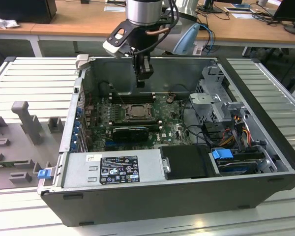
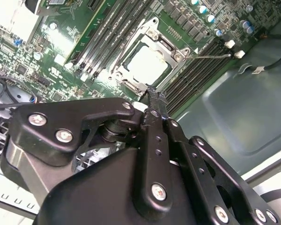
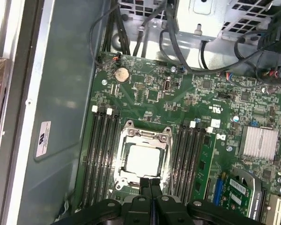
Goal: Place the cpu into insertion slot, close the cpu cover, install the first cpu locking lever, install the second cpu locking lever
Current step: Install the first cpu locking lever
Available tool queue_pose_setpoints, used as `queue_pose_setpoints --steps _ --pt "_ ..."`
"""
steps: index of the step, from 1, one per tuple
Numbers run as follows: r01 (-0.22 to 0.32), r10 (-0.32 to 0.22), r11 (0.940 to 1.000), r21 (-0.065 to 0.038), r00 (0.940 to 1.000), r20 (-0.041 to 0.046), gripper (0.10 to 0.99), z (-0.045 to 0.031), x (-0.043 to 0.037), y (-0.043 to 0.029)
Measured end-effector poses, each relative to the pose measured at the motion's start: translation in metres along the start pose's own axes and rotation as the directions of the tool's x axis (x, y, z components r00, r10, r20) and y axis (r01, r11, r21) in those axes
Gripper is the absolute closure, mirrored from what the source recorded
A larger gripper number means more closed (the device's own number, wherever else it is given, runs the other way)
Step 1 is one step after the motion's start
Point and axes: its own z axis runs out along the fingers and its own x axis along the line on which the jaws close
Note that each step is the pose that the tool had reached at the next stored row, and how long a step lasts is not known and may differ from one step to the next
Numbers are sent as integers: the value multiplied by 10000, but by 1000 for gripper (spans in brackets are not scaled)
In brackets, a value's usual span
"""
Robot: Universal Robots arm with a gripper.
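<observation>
Pale silver square cpu seated in black-rimmed square insertion slot, grey metal-frame cpu cover judged lowered, latching unconfirmed; black gripper above slot edge, fingers clenched empty.

The gripper is hiding the near edge of the cpu cover from you in the first wrist view; its body is blocking much of the motherboard in the second wrist view. In the exterior view the insertion slot is showing too small to judge.
</observation>
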Motion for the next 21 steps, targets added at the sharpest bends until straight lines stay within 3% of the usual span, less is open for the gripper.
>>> queue_pose_setpoints --steps 12,14,17,20,21 --pt "643 -643 9979 5 9979 -7 980 0 -1 0" --pt "947 -947 9955 7 9955 -11 980 0 -1 0" --pt "1512 -1512 9885 12 9885 -16 980 0 -1 0" --pt "2230 -2230 9748 15 9748 -26 980 2 -2 0" --pt "2542 -2542 9672 17 9671 -29 980 16 -2 -1"
